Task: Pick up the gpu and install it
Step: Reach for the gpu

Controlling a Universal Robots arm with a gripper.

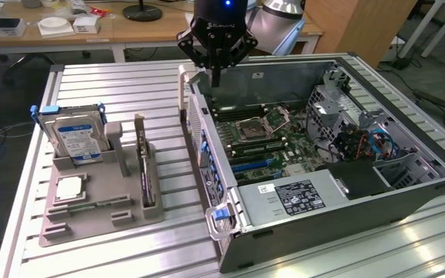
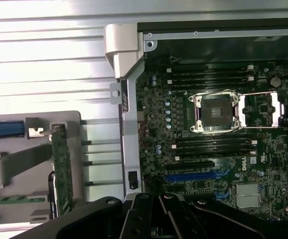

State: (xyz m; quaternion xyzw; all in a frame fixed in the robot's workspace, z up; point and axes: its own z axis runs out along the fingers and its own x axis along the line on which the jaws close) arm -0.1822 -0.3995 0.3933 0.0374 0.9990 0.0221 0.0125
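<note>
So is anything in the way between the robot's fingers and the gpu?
Nothing visible. The fingers hang above the edge of the computer case, and the gpu stands upright in the gray holder beside it, top edge uncovered.

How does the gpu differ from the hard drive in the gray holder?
The hard drive is a thick silver block with a blue-white label; the gpu is a thin dark card. The hard drive carries a blue frame on top; the gpu has none. The gpu stands nearer the computer case than the hard drive. Both stand on edge in the gray holder.
</note>
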